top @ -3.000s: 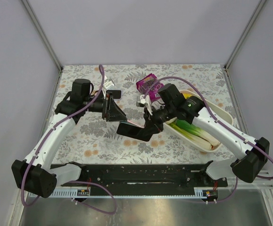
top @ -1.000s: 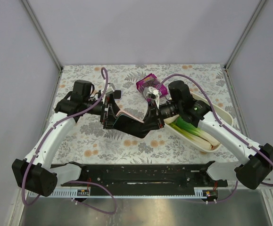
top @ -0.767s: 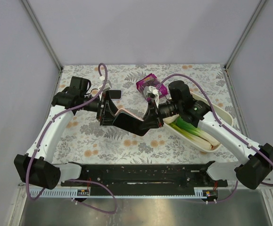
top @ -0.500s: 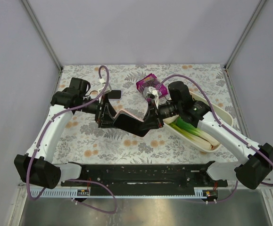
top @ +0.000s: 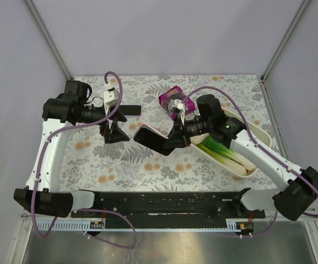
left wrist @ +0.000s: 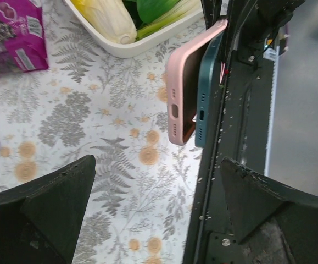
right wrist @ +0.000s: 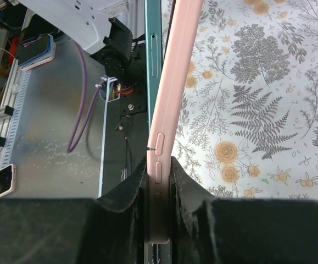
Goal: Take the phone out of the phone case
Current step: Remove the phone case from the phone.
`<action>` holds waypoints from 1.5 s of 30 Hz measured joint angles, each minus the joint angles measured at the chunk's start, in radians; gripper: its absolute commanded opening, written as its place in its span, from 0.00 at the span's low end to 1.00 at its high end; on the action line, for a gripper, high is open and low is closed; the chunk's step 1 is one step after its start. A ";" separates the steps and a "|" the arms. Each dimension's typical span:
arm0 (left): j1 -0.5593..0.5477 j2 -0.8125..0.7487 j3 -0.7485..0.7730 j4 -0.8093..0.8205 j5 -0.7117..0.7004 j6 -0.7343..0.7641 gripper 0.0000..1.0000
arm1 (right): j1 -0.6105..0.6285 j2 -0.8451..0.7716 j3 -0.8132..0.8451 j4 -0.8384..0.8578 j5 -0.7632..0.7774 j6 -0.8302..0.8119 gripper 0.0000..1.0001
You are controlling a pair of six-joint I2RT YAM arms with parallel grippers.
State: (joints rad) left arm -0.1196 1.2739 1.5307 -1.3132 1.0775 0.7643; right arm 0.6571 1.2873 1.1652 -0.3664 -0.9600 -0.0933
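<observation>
My right gripper point(top: 175, 142) is shut on the pink phone case point(top: 149, 130) and holds it on edge above the table. In the right wrist view its fingers point(right wrist: 127, 198) pinch the pink phone case point(right wrist: 172, 82) at the side buttons. The dark teal phone point(right wrist: 152, 55) stands slightly away from the case at the far end. The left wrist view shows the same gap between the pink phone case point(left wrist: 176, 93) and the phone point(left wrist: 206, 93) at the bottom end. My left gripper point(top: 113, 132) hangs open to the left, apart from the phone, with nothing between its fingers point(left wrist: 49, 203).
A white tray point(top: 259, 133) with leek and corn lies under the right arm. A purple packet point(top: 172, 96) sits at the back centre. A dark flat object point(top: 131, 110) lies near the left gripper. The black rail point(top: 164, 203) runs along the near edge.
My left gripper, which was around the phone's free end, has pulled back to the left and stays open. The right gripper keeps its hold and has barely moved.
</observation>
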 measured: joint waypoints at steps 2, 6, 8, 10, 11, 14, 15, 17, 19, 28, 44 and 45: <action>0.004 0.007 0.033 -0.019 -0.018 0.055 0.99 | -0.006 0.002 -0.003 -0.001 0.014 0.000 0.00; 0.028 0.011 0.089 -0.033 -0.022 0.097 0.99 | -0.007 0.003 -0.005 -0.007 0.034 -0.002 0.00; 0.034 0.010 0.106 -0.032 0.008 0.092 0.97 | -0.008 0.003 -0.005 -0.007 0.039 -0.005 0.00; 0.034 0.008 0.108 -0.034 0.056 0.064 0.96 | -0.008 0.003 -0.005 -0.009 0.046 -0.007 0.00; 0.034 0.008 0.108 -0.036 0.079 0.040 0.95 | -0.008 0.003 -0.005 -0.013 0.050 -0.007 0.00; 0.020 -0.004 0.095 -0.025 0.143 -0.066 0.94 | -0.008 0.003 -0.005 -0.023 0.055 -0.008 0.00; 0.009 -0.016 0.081 -0.003 0.159 -0.118 0.93 | -0.008 0.003 -0.005 -0.024 0.056 -0.008 0.00; -0.022 -0.040 0.049 0.053 0.185 -0.211 0.93 | -0.008 0.003 -0.005 -0.024 0.060 -0.007 0.00; -0.067 -0.059 0.018 0.109 0.205 -0.291 0.92 | -0.008 0.005 -0.005 -0.024 0.061 -0.007 0.00; -0.145 -0.066 -0.053 0.225 0.193 -0.433 0.92 | -0.008 0.008 -0.005 -0.024 0.061 -0.006 0.00; -0.146 -0.095 -0.086 0.276 0.114 -0.437 0.92 | -0.008 0.008 -0.005 -0.024 0.060 -0.006 0.00; -0.146 -0.094 -0.090 0.276 0.112 -0.435 0.92 | -0.008 0.008 -0.005 -0.024 0.060 -0.006 0.00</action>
State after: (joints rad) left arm -0.2653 1.1797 1.4410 -1.0370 1.1896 0.3290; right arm 0.6495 1.2953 1.1606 -0.3904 -0.9001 -0.0994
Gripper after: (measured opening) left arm 0.919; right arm 0.202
